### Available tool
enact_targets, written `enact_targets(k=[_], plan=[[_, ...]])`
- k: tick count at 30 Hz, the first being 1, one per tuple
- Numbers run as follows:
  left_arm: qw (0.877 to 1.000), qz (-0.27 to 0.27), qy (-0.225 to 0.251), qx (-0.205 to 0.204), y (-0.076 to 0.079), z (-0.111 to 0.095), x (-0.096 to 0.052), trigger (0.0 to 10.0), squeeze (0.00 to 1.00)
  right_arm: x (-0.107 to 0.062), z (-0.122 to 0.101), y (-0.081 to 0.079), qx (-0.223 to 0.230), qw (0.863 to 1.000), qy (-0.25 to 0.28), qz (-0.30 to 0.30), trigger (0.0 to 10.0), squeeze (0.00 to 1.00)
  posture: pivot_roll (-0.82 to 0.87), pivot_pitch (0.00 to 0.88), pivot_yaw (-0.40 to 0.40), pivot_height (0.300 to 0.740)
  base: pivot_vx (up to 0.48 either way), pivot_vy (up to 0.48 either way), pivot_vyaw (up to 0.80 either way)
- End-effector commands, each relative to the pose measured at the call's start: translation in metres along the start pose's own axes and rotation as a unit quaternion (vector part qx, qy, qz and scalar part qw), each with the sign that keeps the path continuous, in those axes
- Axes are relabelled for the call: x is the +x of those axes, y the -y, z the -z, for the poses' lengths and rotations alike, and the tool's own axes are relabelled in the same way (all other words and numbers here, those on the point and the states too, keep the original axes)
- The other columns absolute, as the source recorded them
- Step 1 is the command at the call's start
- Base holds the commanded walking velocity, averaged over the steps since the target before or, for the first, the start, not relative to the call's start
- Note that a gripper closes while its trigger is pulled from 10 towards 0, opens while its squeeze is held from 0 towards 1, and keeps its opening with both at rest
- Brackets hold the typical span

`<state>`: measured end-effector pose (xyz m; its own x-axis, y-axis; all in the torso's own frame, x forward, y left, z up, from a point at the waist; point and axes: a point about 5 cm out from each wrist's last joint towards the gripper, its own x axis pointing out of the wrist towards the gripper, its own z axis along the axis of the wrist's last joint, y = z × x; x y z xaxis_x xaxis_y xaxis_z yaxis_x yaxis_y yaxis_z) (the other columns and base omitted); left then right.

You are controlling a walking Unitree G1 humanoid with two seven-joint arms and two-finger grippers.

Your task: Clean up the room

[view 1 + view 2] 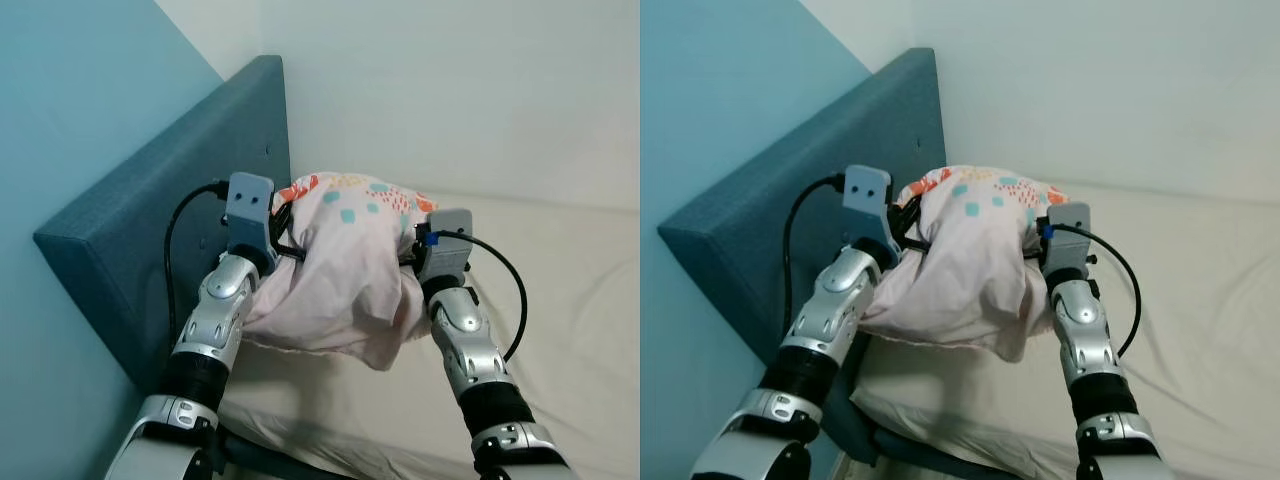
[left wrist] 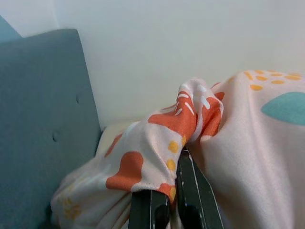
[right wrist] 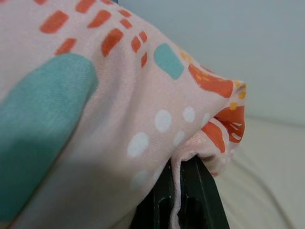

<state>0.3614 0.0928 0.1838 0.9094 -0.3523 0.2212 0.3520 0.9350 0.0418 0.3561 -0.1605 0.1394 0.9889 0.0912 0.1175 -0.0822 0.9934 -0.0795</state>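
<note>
1. Pale walls meet in a corner behind a bed with a cream sheet, and a teal upholstered headboard runs along the robot's left side.
2. A pink pillow printed with orange and teal blotches hangs in the air above the head end of the mattress, close beside the headboard, its lower edge sagging toward the sheet.
3. The left pincer is clenched on a bunched orange-patterned corner of the pillowcase, fabric wedged between its black fingers.
4. The right pincer is likewise clamped on the opposite end, a fold of cloth running down between its fingers.
5. So the pillow spans between the two pincers, held at both ends, its middle bulging upward and its free fabric drooping below.
6. It looks light, soft and floppy; the case probably slides over the filling, so pinching cloth alone could let the bulk slump.
7. A hold at the corners, as now, seems right for laying it flat against the headboard.
</note>
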Motion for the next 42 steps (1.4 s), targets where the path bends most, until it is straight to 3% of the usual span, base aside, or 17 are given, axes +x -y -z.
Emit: enact_targets(k=[1, 14, 24, 27, 33, 39, 40, 41, 42], plan=[[0.998, 0.030, 0.051, 0.028, 0.009, -0.014, 0.001, 10.0, 0.00, -0.002, 0.001, -0.012, 0.000, 1.000, 0.013, -0.018, 10.0, 0.00, 0.03, 0.043, 0.028, 0.695, 0.000, 0.000, 0.00], [0.998, 0.049, 0.014, 0.047, 0.015, 0.008, -0.005, 10.0, 0.00, -0.011, 0.018, -0.018, 0.006, 1.000, -0.008, -0.019, 10.0, 0.00, 0.03, 0.048, 0.035, 0.650, 0.000, 0.000, 0.00], [0.997, 0.063, 0.008, 0.046, 0.020, 0.009, -0.004, 10.0, 0.00, -0.012, 0.021, -0.015, 0.016, 1.000, -0.012, -0.010, 10.0, 0.00, 0.03, 0.041, 0.042, 0.620, 0.000, 0.000, 0.00], [0.996, 0.070, 0.007, 0.047, 0.022, 0.010, -0.005, 10.0, 0.00, -0.014, 0.024, -0.012, 0.037, 0.999, -0.017, 0.005, 10.0, 0.00, 0.03, 0.043, 0.047, 0.607, 0.000, 0.000, 0.00], [0.995, 0.086, -0.008, 0.052, 0.026, 0.016, -0.007, 10.0, 0.00, -0.022, 0.034, -0.004, 0.035, 0.998, -0.037, 0.023, 10.0, 0.00, 0.03, 0.067, 0.054, 0.607, 0.000, 0.000, 0.00], [0.993, 0.091, -0.028, 0.074, 0.023, 0.025, -0.007, 10.0, 0.00, -0.027, 0.041, 0.003, 0.038, 0.997, -0.048, 0.046, 10.0, 0.00, 0.04, 0.103, 0.054, 0.607, 0.000, 0.000, 0.00], [0.991, 0.091, -0.030, 0.092, 0.018, 0.026, -0.003, 10.0, 0.00, -0.027, 0.047, 0.006, 0.039, 0.996, -0.062, 0.058, 10.0, 0.00, 0.04, 0.162, 0.053, 0.607, 0.000, 0.000, 0.00], [0.991, 0.091, -0.030, 0.092, 0.018, 0.026, -0.003, 10.0, 0.00, -0.027, 0.047, 0.006, 0.039, 0.996, -0.062, 0.058, 10.0, 0.00, 0.04, 0.162, 0.053, 0.607, 0.000, 0.000, 0.00], [0.989, 0.087, -0.035, 0.118, 0.012, 0.025, 0.002, 10.0, 0.00, -0.025, 0.051, 0.008, 0.040, 0.994, -0.076, 0.068, 10.0, 0.00, 0.04, 0.184, 0.051, 0.607, 0.000, 0.000, 0.00]])
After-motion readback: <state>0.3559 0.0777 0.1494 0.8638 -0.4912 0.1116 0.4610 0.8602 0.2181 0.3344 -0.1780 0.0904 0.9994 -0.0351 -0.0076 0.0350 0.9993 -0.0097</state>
